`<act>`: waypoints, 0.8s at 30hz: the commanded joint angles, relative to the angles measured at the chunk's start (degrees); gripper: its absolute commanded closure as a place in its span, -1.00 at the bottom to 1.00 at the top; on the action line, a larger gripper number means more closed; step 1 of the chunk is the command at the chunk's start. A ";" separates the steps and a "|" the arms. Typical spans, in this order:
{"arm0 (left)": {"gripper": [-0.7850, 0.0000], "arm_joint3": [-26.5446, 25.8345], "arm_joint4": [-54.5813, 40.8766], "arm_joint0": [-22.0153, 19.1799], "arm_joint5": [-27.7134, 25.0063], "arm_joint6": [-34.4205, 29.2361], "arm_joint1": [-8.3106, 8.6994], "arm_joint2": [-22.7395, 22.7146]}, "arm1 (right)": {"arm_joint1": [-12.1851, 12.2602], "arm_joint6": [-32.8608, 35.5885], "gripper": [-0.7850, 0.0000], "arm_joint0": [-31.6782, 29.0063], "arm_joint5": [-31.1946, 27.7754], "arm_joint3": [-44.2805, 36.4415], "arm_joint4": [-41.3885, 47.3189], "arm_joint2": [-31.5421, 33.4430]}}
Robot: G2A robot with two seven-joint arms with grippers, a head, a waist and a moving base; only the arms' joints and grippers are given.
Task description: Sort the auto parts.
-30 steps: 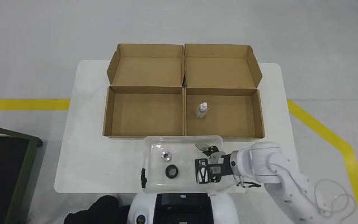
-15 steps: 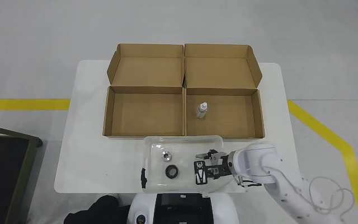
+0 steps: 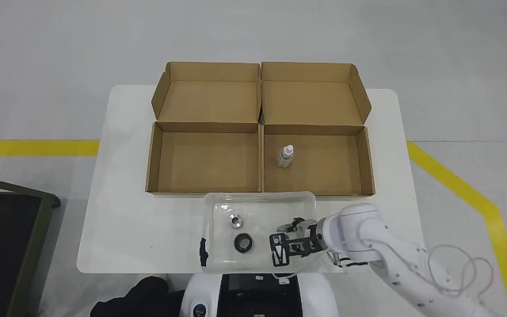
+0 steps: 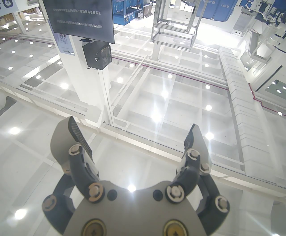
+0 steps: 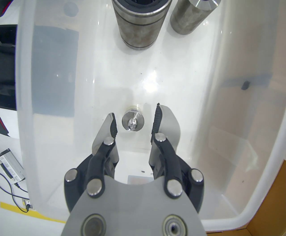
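My right gripper (image 5: 135, 114) is open, low inside the clear plastic bin (image 5: 225, 116). A small silver stud (image 5: 132, 122) stands on the bin floor between its fingers, touching neither. Farther along the bin stand a grooved steel sleeve (image 5: 140, 24) and a plain metal cylinder (image 5: 191, 16). From above, the right gripper (image 3: 278, 246) is in the bin's right half, with a silver part (image 3: 235, 219) and a black ring (image 3: 243, 242) to its left. A small pale part (image 3: 286, 155) lies in the right cardboard box (image 3: 348, 170). My left gripper (image 4: 134, 136) is open, holds nothing and points at the ceiling.
Two open cardboard boxes sit side by side behind the bin (image 3: 257, 196); the left box (image 3: 202, 162) holds nothing. White tabletop (image 3: 119, 198) lies free to the left of the bin and boxes. A yellow floor line runs past both table ends.
The right gripper has slid a little to the left inside the bin, toward the black ring. The parts and boxes have stayed put.
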 commanded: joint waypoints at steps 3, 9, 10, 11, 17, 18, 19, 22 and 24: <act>-1.00 0.00 0.00 0.00 0.00 0.00 0.00 0.00 | 0.37 0.62 0.48 1.12 0.62 -0.04 0.70 -1.48; -1.00 0.00 0.00 0.00 0.00 0.00 0.00 0.00 | 0.83 1.26 1.00 2.71 1.26 -0.50 2.20 -2.84; -1.00 0.00 0.00 0.00 0.00 0.00 0.00 0.00 | 0.90 1.35 1.00 2.93 1.35 -0.71 2.44 -2.95; -1.00 0.00 0.00 0.00 0.00 0.00 0.00 0.00 | 0.96 1.26 1.00 3.11 1.26 -1.11 2.94 -2.99; -1.00 0.00 0.00 0.00 0.00 0.00 0.00 0.00 | 1.41 0.34 1.00 3.32 1.39 -3.81 5.77 -1.48; -1.00 0.00 0.00 0.00 0.00 0.00 0.00 0.00 | 1.49 -0.01 1.00 3.28 1.73 -4.16 5.81 -1.02; -1.00 0.00 0.00 0.00 0.00 0.00 0.00 0.00 | 1.54 -0.83 1.00 3.15 2.52 -4.65 5.83 -0.49; -1.00 0.00 0.00 0.00 0.00 0.00 0.00 0.00 | 1.69 -4.31 1.00 2.29 3.96 -5.34 5.58 0.90; -1.00 0.00 0.00 0.00 0.00 0.00 0.00 0.00 | 1.77 -7.12 1.00 1.53 5.11 -5.36 5.02 1.81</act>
